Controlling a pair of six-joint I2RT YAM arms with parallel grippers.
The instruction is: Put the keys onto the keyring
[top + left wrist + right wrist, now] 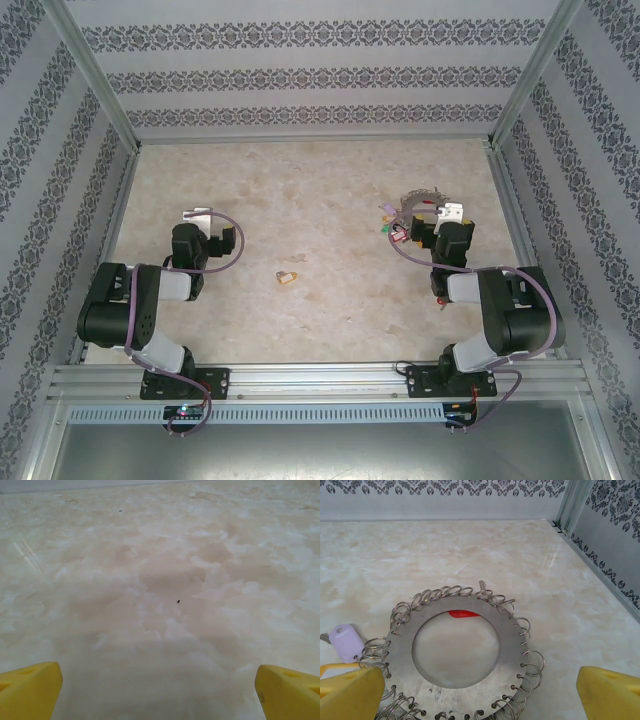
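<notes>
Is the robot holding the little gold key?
No, the key lies by itself on the table, with nothing touching it.

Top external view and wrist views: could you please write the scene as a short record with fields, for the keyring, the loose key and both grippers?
keyring: flat on the table, far right part, rim fringed with small wire rings
loose key: tan, alone near the table's middle, between the arms
purple tag: at the keyring's left edge
left gripper: open, over bare table
right gripper: open, facing the keyring
</notes>
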